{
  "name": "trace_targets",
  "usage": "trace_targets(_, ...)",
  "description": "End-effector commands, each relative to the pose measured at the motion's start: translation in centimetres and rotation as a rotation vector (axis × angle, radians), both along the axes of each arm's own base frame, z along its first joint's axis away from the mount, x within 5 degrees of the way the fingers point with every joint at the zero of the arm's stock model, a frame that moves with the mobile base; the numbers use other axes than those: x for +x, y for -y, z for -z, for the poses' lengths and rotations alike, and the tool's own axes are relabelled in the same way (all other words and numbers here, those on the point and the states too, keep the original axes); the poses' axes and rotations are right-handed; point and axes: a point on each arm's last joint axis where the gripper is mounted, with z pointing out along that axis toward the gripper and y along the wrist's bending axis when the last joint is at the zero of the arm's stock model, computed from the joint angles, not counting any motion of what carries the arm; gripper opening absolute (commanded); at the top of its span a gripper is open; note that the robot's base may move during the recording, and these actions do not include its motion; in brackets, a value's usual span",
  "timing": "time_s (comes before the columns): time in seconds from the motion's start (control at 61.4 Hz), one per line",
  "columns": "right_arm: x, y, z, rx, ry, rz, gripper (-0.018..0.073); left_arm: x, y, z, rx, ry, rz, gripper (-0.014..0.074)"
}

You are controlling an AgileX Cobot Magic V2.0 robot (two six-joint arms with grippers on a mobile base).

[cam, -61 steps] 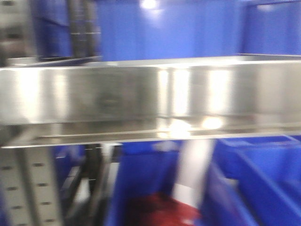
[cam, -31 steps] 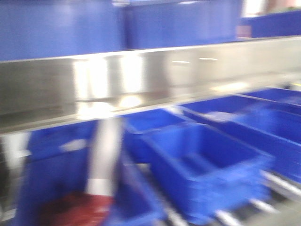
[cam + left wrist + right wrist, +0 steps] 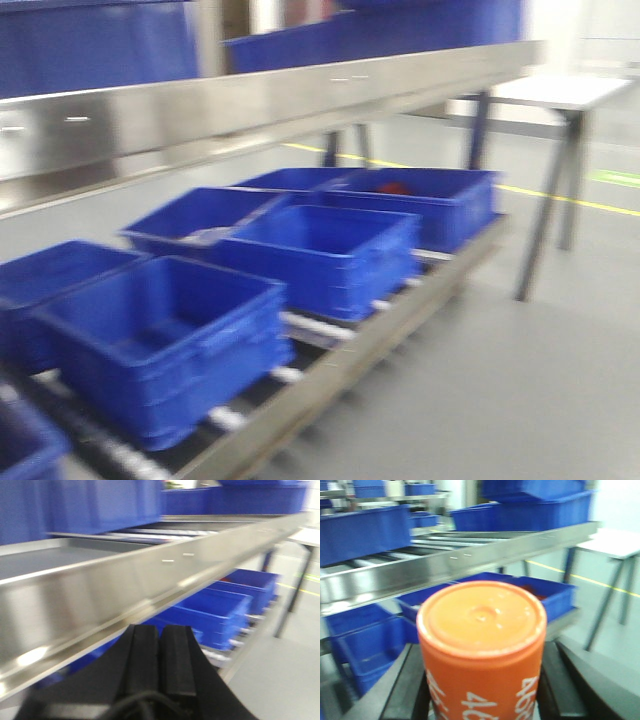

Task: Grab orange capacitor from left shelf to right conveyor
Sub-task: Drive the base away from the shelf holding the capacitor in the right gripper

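Observation:
The orange capacitor (image 3: 482, 650), an upright orange cylinder with white "4680" print, fills the right wrist view. My right gripper (image 3: 482, 682) is shut on it, with a black finger (image 3: 407, 687) on each side. The left shelf (image 3: 100, 585) is a shiny steel tray with a tall front lip. It also crosses the front view (image 3: 200, 110) at upper left and runs behind the capacitor (image 3: 395, 575). My left gripper (image 3: 160, 630) hangs below the shelf lip, its two black pads pressed together with nothing between them. The right conveyor is out of view.
Several blue plastic bins (image 3: 320, 250) sit on a low roller rack (image 3: 340, 365) under the shelf. More blue bins (image 3: 365, 532) stand on the upper level. A white table (image 3: 560, 95) on dark legs stands at the right over grey floor (image 3: 520, 400) with a yellow line.
The front view has swung to the right. The shelf lip that filled the frame now sits at the upper left, and the lower bins, floor and table have come into sight.

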Motion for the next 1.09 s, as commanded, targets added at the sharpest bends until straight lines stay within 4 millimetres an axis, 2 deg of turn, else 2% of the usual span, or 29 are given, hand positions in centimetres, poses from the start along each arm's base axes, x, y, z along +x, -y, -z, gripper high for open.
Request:
trace_targets(0.0,-0.07,0.05,-1.51,0.006,0.104,0.008,0.0143,-0.24,-0.03,-1.10,-0.010,0.113,-0.001,-0.0105)
trace_targets(1.076,-0.07,0.05,-1.51,0.006,0.104,0.008,0.0143,-0.24,-0.03,-1.10,-0.010,0.113,-0.001,-0.0105)
